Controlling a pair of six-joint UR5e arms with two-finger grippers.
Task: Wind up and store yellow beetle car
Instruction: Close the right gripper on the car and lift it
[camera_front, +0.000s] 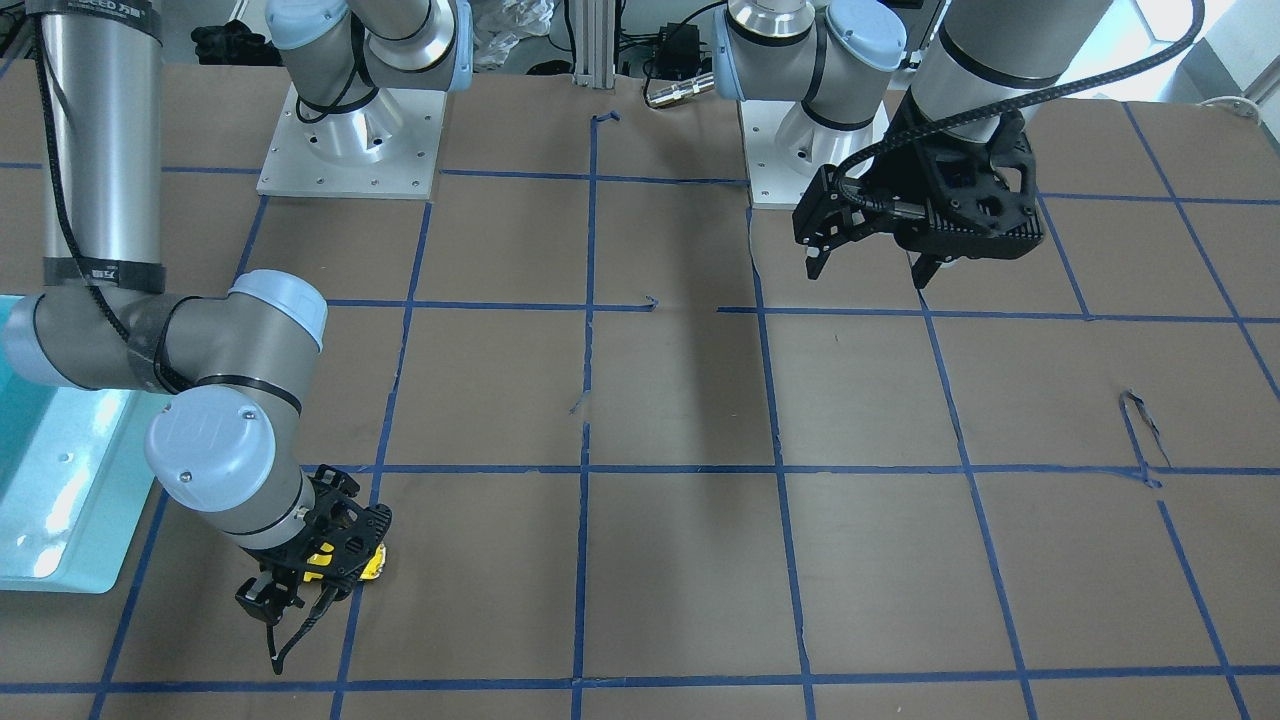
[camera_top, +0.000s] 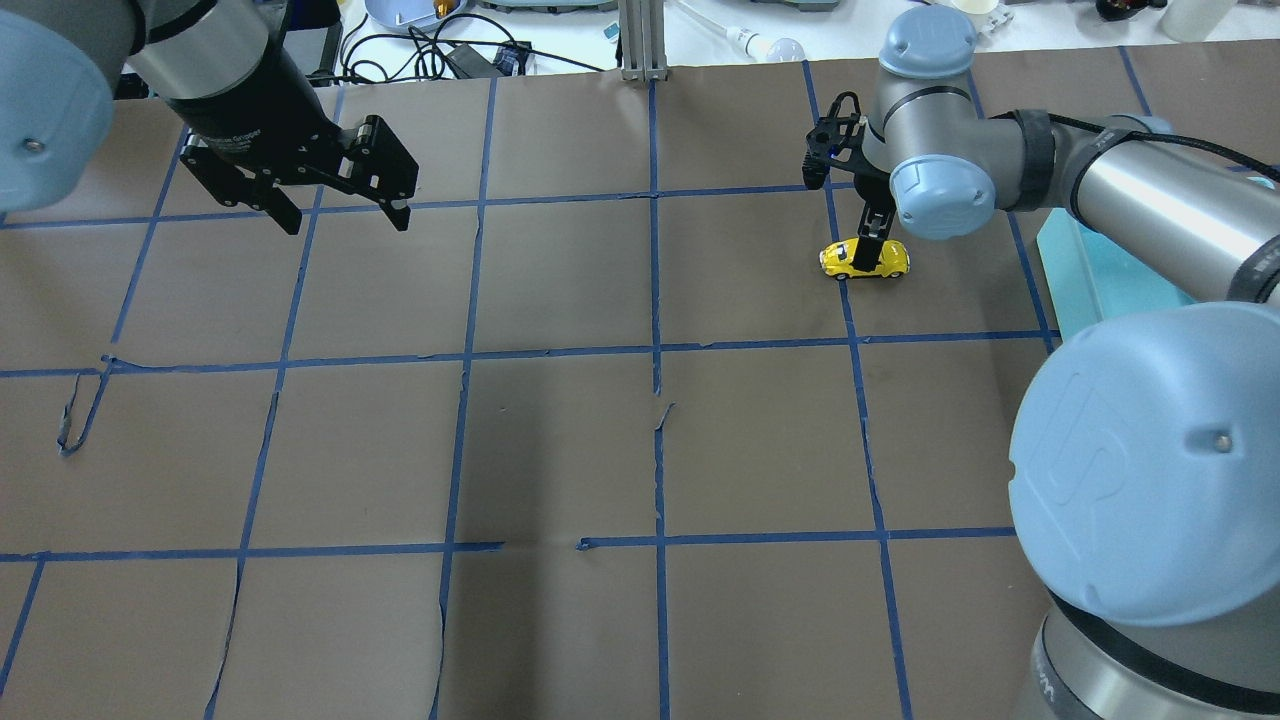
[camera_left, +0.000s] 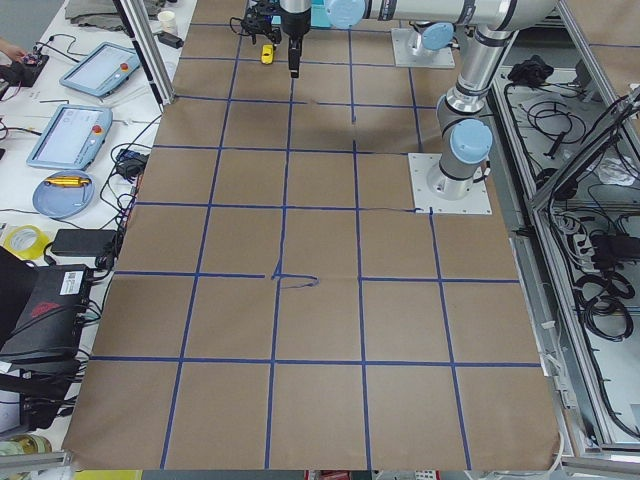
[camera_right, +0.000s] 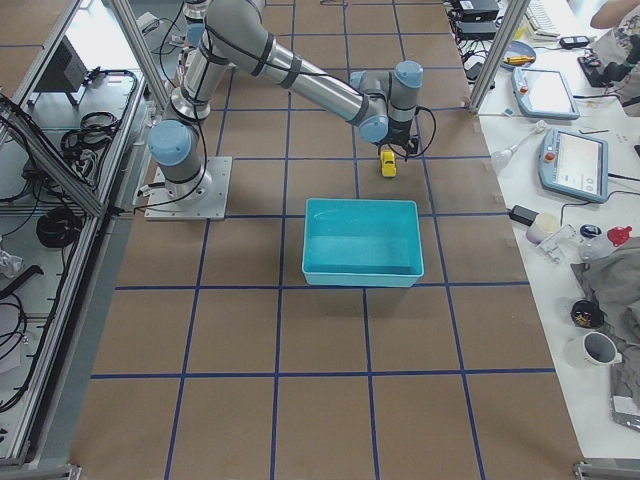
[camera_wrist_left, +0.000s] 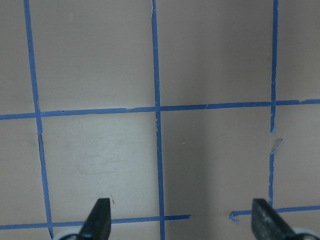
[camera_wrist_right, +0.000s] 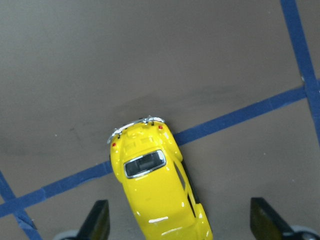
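Observation:
The yellow beetle car (camera_top: 864, 260) stands on its wheels on the brown table cover, across a blue tape line at the far right. It also shows in the right wrist view (camera_wrist_right: 157, 195), where its rear bumper points away from the camera. My right gripper (camera_wrist_right: 180, 222) is open and low over the car, with one finger (camera_wrist_right: 97, 220) on each side and neither touching it. In the front-facing view the wrist hides most of the car (camera_front: 372, 566). My left gripper (camera_top: 345, 222) is open and empty, hovering above the table at the far left; it also shows in the left wrist view (camera_wrist_left: 182, 217).
A teal bin (camera_right: 360, 240) stands on the table on the robot's right, close to the car; it also shows in the overhead view (camera_top: 1100, 275). The table cover (camera_top: 560, 450) carries a grid of blue tape with some torn, lifted strips (camera_top: 75, 410). The arm bases (camera_front: 350, 150) are bolted at the robot's edge.

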